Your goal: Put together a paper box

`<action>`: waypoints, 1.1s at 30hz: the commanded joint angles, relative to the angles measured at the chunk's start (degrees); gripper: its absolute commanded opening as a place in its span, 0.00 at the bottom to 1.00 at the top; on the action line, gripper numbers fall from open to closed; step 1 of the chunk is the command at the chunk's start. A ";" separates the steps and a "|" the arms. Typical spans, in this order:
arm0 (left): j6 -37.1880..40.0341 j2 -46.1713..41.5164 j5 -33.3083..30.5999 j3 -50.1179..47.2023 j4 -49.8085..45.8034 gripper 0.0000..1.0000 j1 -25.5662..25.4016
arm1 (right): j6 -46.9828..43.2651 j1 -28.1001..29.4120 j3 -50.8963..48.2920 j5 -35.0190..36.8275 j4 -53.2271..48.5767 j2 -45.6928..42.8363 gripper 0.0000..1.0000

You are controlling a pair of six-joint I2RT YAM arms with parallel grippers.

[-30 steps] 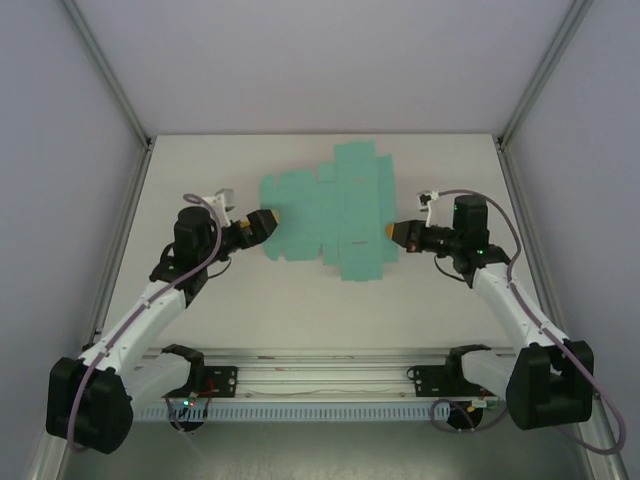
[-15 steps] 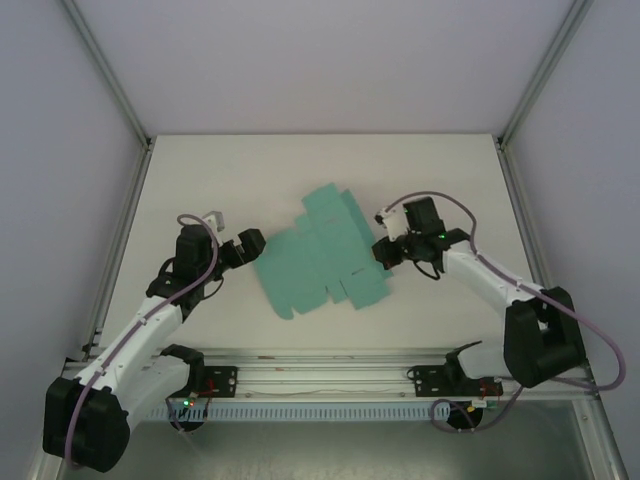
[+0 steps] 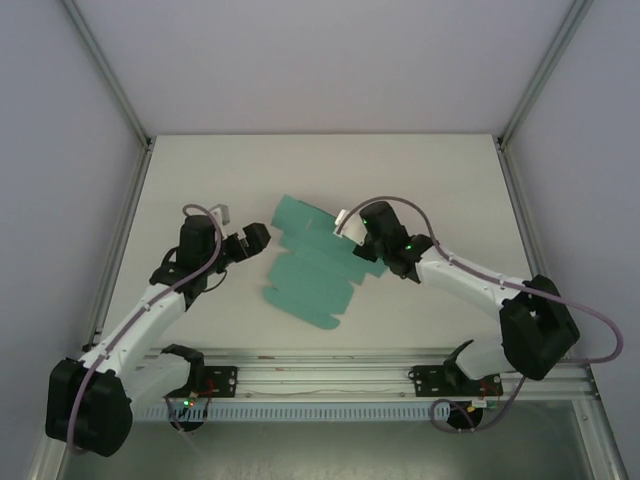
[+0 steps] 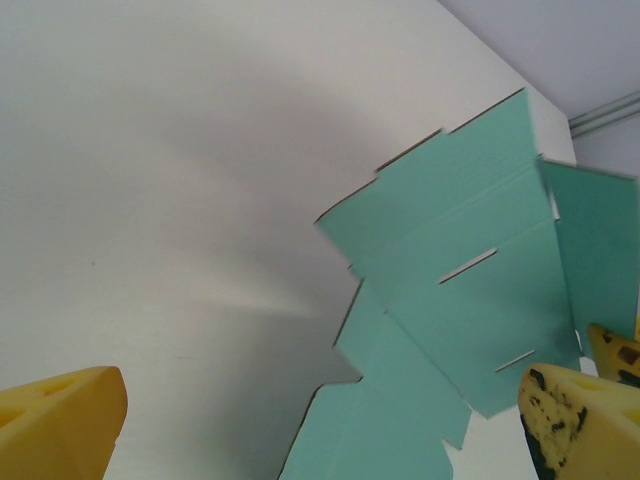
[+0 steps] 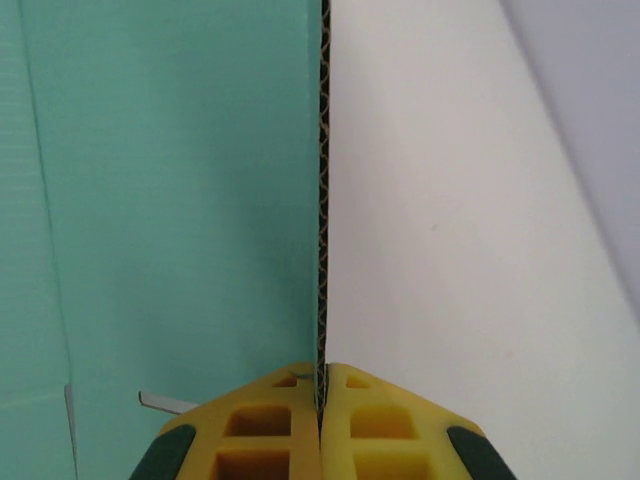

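Starting with the worktop (image 3: 450, 170), a pale surface between grey walls, its 1 loose thing is the paper box (image 3: 310, 272). It is a teal die-cut sheet lying near the middle, between the 2 arms and turned at a slant. Most of it looks flat and spread out, with flaps sticking out along its edges and 2 narrow slits (image 4: 467, 266) cut in a panel.

No walls stand and no flap is tucked, so I judge the assembly barely begun. Nearly all the folding and locking is left. There is no container yet (a sheet holds nothing), and nothing rests on the card.

The right hand (image 5: 322, 385) is closed tight on the sheet's right-hand edge. Its wrist camera shows the card edge-on, nipped between the 2 yellow fingertips, teal face on one side and bare worktop on the other. Whether that panel is folded up or the sheet merely tilts there, I cannot tell.

The left hand (image 3: 256, 238) is spread wide and holds nothing. It sits just beside the sheet's left edge, apparently not touching it.
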 commanded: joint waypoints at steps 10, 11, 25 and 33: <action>-7.80 11.42 14.52 5.71 18.09 1.00 -0.03 | -5.97 2.79 -2.35 1.85 10.48 0.07 0.00; -8.08 12.54 15.53 6.19 19.61 1.00 -0.02 | -5.97 2.81 -2.57 1.27 10.48 -0.30 0.00; -9.34 24.85 17.21 13.07 22.52 0.85 -0.03 | -6.92 2.77 -4.18 -2.61 9.69 -3.48 0.00; -2.78 23.72 16.51 14.23 14.71 0.55 -1.63 | -6.59 2.88 -3.76 -1.58 9.52 -2.95 0.00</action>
